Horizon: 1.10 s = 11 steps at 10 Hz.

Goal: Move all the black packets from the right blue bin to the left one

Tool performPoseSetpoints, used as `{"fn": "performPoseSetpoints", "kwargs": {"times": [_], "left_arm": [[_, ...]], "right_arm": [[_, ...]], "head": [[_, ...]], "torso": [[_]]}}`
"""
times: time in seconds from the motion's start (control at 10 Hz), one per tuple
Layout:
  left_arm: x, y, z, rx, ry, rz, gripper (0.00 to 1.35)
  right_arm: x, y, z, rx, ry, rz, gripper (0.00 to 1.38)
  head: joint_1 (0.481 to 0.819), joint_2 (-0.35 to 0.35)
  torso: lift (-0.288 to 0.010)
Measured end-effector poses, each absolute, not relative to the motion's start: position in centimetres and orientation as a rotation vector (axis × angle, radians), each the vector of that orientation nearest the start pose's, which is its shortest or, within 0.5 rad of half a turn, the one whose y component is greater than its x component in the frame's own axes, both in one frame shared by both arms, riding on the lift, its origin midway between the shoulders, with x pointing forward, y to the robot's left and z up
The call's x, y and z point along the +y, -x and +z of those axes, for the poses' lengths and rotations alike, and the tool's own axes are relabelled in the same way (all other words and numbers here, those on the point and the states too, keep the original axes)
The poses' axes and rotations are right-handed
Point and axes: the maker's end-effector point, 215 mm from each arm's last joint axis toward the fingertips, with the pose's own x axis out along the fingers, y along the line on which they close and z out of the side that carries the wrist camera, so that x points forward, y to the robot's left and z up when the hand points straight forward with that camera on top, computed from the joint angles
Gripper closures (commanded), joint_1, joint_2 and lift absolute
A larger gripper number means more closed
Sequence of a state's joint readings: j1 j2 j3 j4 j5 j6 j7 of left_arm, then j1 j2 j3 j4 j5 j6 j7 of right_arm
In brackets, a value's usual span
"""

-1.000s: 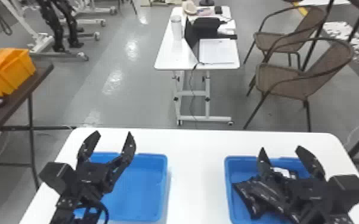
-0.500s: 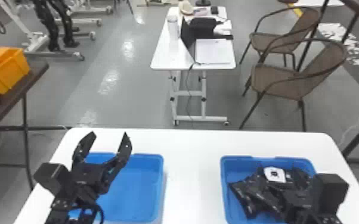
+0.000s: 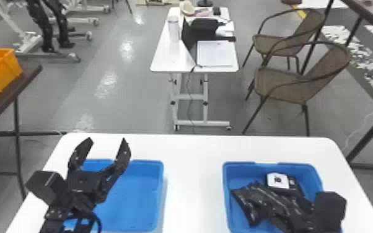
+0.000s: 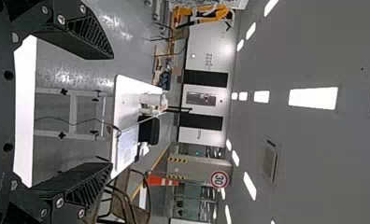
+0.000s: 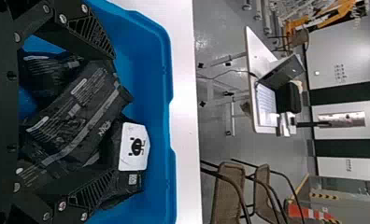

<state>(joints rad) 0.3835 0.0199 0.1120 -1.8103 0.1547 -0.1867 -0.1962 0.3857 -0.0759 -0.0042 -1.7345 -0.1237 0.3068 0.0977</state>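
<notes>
Chairs [image 3: 300,80] beyond counter [image 3: 195,155], left gripper [image 3: 107,142] spread near left bin [image 3: 136,201], right gripper [image 3: 328,207] spread, lowered to black packets [image 3: 266,200]

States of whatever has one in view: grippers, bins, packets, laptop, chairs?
Left gripper: open, nothing between its fingers.
Right gripper: open, at the packets.
Black packets: heaped in the right bin.
Right bin: upright, holding packets.
Left bin: upright, no packets showing.
Laptop: open.
Chairs: upright.
</notes>
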Motion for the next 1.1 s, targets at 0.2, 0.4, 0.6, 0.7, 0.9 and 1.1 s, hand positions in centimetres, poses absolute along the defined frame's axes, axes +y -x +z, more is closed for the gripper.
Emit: {"fn": "performPoseSetpoints", "kwargs": {"times": [0.2,0.4,0.6,0.7,0.9,1.1], "left_arm": [[26.1,-47.0,-35.1,-0.061,0.086,-0.076,0.22],[26.1,-47.0,-35.2,-0.060,0.086,-0.075,0.22],[26.2,-47.0,-35.2,-0.061,0.088,-0.075,0.22],[26.2,-47.0,-35.3,-0.060,0.091,-0.074,0.22],[26.2,-47.0,-35.5,-0.055,0.105,-0.071,0.22],[26.3,-46.9,-35.8,-0.046,0.112,-0.068,0.22]], "right_arm": [[-23.0,-41.6,-56.2,0.594,-0.042,0.110,0.20],[-23.0,-41.0,-58.0,0.644,-0.028,0.129,0.20],[-23.1,-41.3,-58.9,0.662,-0.009,0.142,0.20],[-23.1,-41.5,-59.3,0.669,-0.005,0.143,0.20],[-23.4,-41.8,-59.9,0.680,0.005,0.137,0.57],[-23.7,-42.1,-60.9,0.700,-0.002,0.153,1.06]], "head": [[0.695,0.040],[0.695,0.040],[0.695,0.040],[0.695,0.039],[0.695,0.037],[0.695,0.033]], "torso": [[0.000],[0.000],[0.000],[0.000],[0.000],[0.000]]}}
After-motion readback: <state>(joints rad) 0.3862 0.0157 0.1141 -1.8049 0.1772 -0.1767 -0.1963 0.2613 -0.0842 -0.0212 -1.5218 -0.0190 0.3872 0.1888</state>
